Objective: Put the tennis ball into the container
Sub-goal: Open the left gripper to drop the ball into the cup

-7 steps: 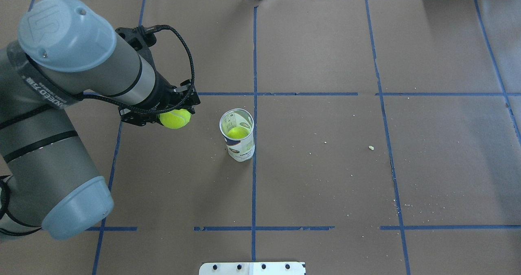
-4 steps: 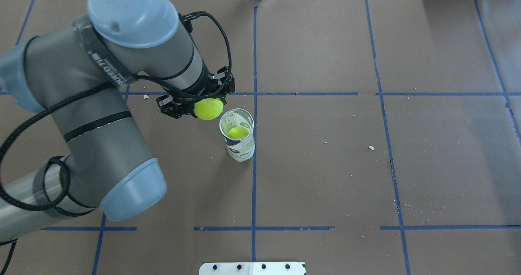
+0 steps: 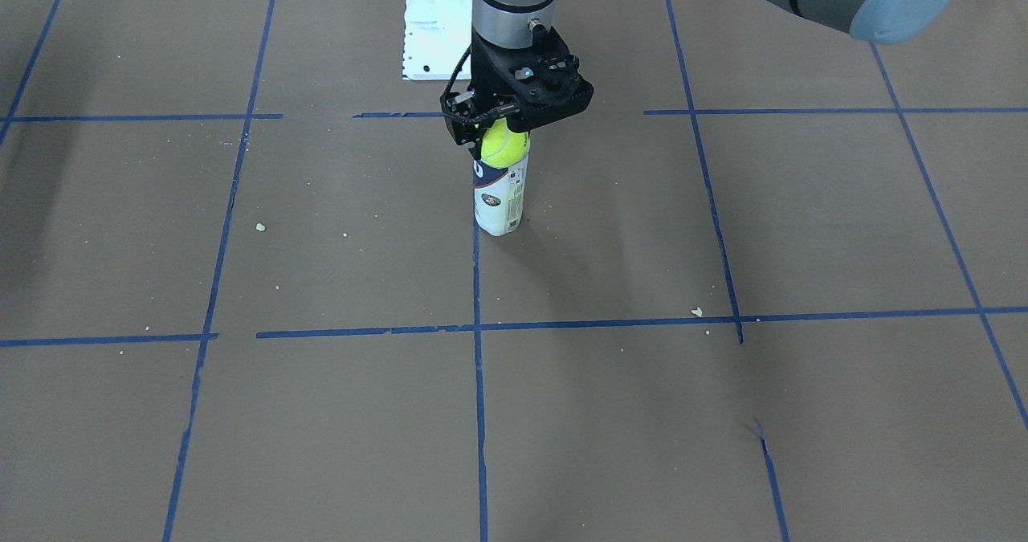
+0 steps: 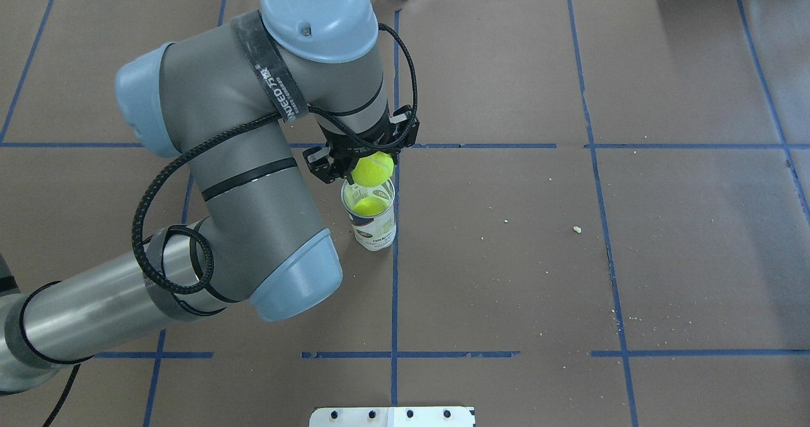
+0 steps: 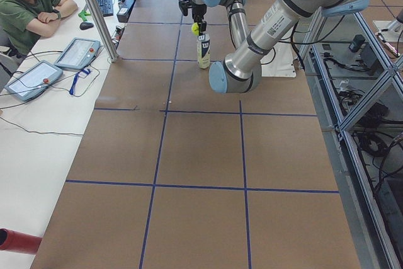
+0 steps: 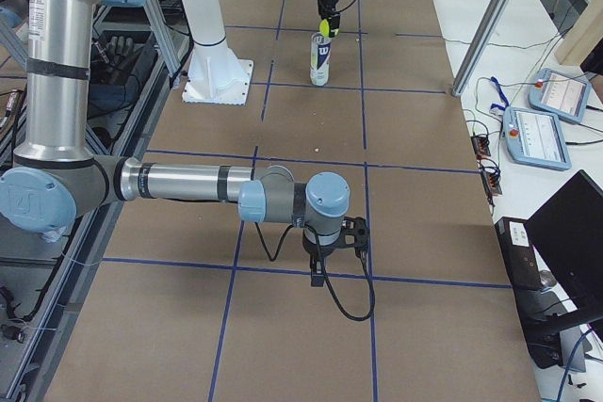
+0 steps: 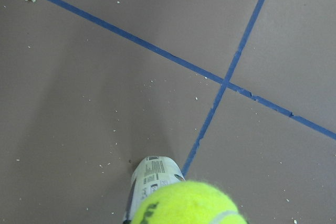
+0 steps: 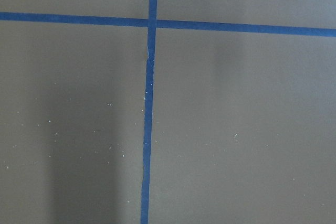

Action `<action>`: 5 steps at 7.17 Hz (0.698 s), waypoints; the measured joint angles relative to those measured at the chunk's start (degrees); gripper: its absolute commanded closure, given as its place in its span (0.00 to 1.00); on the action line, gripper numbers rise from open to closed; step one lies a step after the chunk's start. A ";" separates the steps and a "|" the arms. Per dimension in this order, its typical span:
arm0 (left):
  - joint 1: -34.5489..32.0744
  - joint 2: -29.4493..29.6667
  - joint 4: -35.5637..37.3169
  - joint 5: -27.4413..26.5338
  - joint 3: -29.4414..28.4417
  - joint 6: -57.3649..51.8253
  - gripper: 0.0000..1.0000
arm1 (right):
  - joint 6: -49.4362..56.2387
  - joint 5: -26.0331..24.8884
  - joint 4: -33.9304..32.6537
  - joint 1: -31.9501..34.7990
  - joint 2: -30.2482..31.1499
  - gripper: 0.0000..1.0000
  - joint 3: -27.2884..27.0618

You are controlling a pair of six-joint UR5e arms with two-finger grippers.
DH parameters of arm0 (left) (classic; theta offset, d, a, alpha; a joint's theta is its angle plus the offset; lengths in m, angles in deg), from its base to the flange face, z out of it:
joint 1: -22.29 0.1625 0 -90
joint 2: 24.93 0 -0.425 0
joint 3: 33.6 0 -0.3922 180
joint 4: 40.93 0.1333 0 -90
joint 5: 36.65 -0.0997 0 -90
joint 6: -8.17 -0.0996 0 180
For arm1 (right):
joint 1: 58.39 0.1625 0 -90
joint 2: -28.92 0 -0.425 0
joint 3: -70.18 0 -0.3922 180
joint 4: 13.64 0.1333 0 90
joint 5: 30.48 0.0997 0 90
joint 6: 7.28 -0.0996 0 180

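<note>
A bright yellow-green tennis ball [image 4: 373,167] hangs in my left gripper [image 4: 362,161], which is shut on it. The ball sits just above the far rim of the container [image 4: 374,228], a clear upright tube with a white and navy label. A second tennis ball [image 4: 369,207] lies inside the tube. From the front, the held ball [image 3: 500,145] is right at the mouth of the container [image 3: 499,201]. The left wrist view has the ball [image 7: 189,203] at the bottom edge, over the tube [image 7: 149,176]. My right gripper [image 6: 335,244] hovers low over the table far from the tube; it is open.
A white metal pedestal [image 6: 219,72] stands on its base plate [image 3: 434,28] at the robot's side of the table. Blue tape lines and small crumbs [image 4: 576,229] mark the brown paper. An operator [image 5: 28,4] sits at a side desk with tablets [image 5: 77,53].
My left arm has swung to the right with the ball, from well left of the tube to just over its rim. The tube has not moved.
</note>
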 measured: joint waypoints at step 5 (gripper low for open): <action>0.26 -0.79 0.73 0.10 0.91 -0.23 0.00 | 0.00 0.00 0.02 0.00 -0.02 0.00 0.02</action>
